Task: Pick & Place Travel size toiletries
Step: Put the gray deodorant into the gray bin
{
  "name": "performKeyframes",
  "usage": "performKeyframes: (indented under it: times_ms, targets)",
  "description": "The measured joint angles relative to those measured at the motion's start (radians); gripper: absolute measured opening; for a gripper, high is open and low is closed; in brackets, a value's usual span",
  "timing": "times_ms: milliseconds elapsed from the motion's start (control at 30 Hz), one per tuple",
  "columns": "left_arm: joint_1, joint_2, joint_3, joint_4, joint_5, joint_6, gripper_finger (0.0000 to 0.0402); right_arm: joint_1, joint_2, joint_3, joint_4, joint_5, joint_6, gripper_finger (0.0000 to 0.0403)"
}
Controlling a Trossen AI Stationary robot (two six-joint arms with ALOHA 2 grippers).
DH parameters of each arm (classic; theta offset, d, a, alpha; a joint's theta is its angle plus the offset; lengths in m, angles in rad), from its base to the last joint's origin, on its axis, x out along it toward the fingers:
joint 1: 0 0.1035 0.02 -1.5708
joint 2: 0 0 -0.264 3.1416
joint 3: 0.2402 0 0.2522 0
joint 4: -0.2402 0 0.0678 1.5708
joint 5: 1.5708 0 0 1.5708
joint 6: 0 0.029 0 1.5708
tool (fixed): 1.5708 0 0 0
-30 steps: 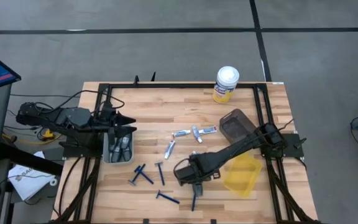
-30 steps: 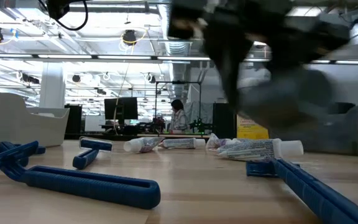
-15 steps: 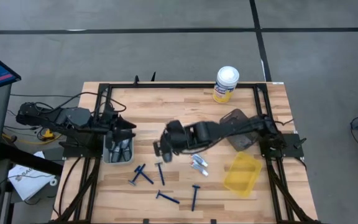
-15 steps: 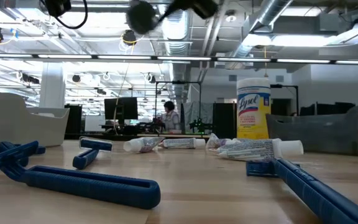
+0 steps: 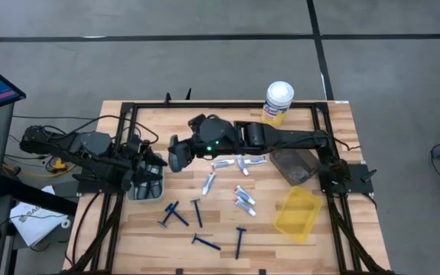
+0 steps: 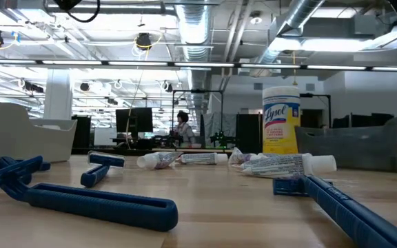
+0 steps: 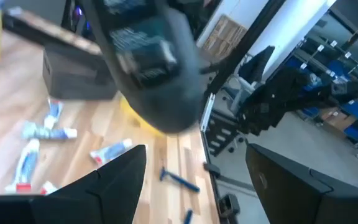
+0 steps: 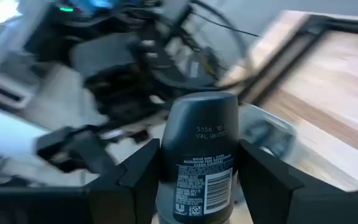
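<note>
My right gripper (image 5: 176, 156) reaches across the table from the right, shut on a dark grey oval toiletry piece (image 8: 197, 140). It hangs high, beside the grey bin (image 5: 134, 191) at the left edge. Dark pieces (image 5: 151, 182) lie in that bin. My left gripper (image 5: 148, 162) stands open over the bin, and in its wrist view my left gripper (image 7: 194, 180) faces the held piece (image 7: 148, 56). Silver-white tubes (image 5: 228, 163) and blue razors (image 5: 173, 215) lie flat on the wood. My right gripper pinches the dark grey piece between its two fingers (image 8: 138, 177), one on each narrow side (image 8: 166, 168), below its rounded top. The fingers reach in from the table's right, slanting slightly down. The piece is lifted clear of the table, its label side toward the wrist camera.
A yellow canister with a white lid (image 5: 277, 103) stands at the far edge. A dark bin (image 5: 292, 162) and a yellow tray (image 5: 298, 214) sit at the right. More tubes (image 5: 243, 200) and razors (image 5: 240, 241) are scattered mid-table and toward the near edge.
My right gripper has risen from near the table's front edge and swung toward the far left, to the grey bin, rolling its wrist and carrying the dark piece clear of the table. My left gripper has turned a little in place.
</note>
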Motion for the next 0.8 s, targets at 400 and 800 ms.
performKeyframes:
  times_ms: [400, 800]
  targets:
    - [0.002, 0.1, 0.0, 0.145, -0.071, 0.034, 0.028, -0.006, 0.01, -0.002, 0.054, -0.05, -0.05, 0.0183]
    - [0.021, 0.131, -0.001, 0.237, -0.175, 0.036, 0.0324, -0.005, 0.01, -0.002, 0.052, -0.076, -0.059, 0.0186]
